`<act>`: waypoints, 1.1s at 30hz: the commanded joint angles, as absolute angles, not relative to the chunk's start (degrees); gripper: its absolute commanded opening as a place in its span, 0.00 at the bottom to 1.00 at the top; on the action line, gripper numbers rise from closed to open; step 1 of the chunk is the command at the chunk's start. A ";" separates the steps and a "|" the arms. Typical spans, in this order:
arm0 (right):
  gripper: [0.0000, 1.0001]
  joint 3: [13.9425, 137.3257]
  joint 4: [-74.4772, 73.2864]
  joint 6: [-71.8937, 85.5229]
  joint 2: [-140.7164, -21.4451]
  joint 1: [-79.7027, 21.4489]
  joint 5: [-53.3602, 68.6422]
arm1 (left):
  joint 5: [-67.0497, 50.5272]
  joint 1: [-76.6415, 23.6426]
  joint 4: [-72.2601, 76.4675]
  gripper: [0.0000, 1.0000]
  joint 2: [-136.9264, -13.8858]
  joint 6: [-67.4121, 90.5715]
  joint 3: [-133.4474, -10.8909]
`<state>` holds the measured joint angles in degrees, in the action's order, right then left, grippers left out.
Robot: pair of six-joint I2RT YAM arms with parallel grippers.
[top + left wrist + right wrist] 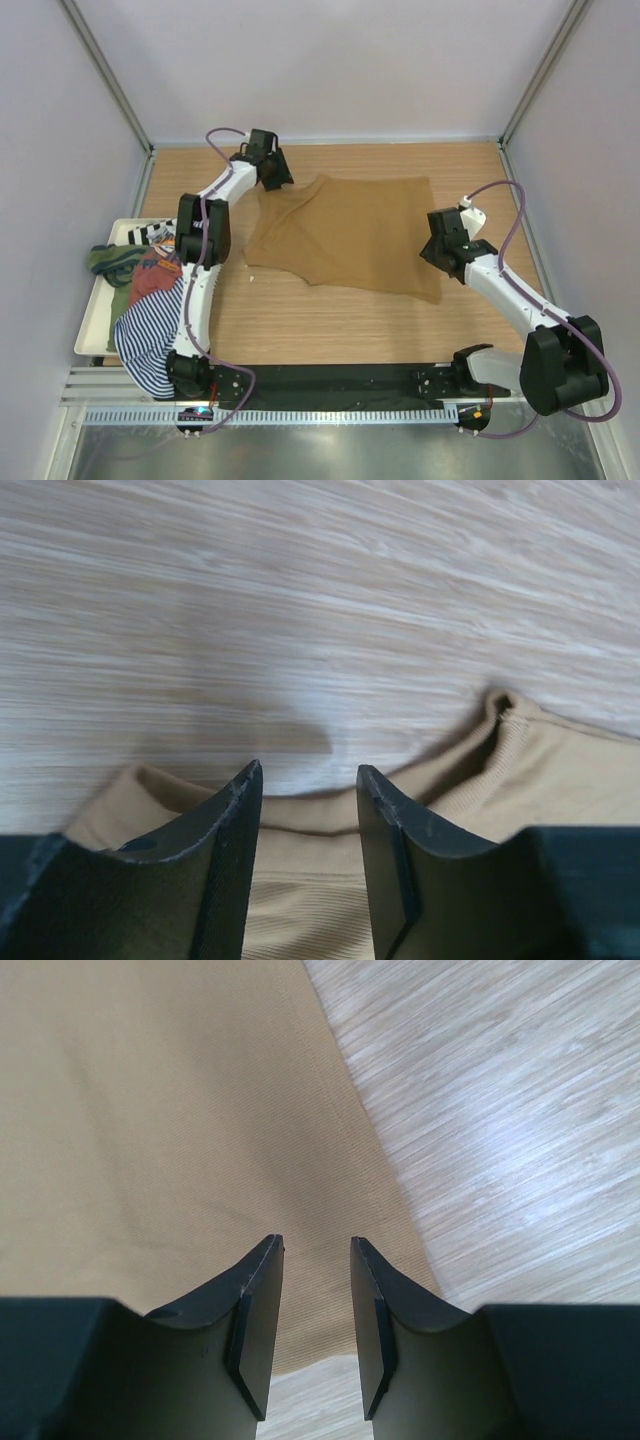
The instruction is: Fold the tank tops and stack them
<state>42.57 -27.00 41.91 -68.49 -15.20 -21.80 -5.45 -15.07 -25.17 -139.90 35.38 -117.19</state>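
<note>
The tan-brown tank top (pixel 350 235) lies spread on the wooden table, partly folded, with its straps toward the far left. My left gripper (pixel 275 180) hovers over that strap end, its jaws open, and a tan strap and ribbed cloth (pixel 560 770) lie between and below the fingertips (pixel 308 772). My right gripper (pixel 437 250) is at the top's right edge. Its jaws stand open over the hem corner (pixel 180 1110), with nothing pinched between the tips (pixel 316 1242). The striped top (pixel 150 340), the rust-red top (pixel 155 280) and the olive green top (pixel 110 260) lie heaped at the left.
A white tray (pixel 92 330) at the table's left edge holds the heap, and the striped top hangs over its near rim. Grey walls close in the table on three sides. Bare wood (pixel 330 320) shows in front of the tan top.
</note>
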 commanded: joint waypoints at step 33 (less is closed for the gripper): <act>0.01 31.64 -30.14 46.93 -57.83 -13.09 -14.94 | 19.84 -24.17 -10.71 0.99 -62.33 43.06 -44.40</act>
<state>32.03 -32.67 47.24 -59.35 -13.28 -16.25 11.68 -24.23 -8.01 -68.82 44.60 -46.59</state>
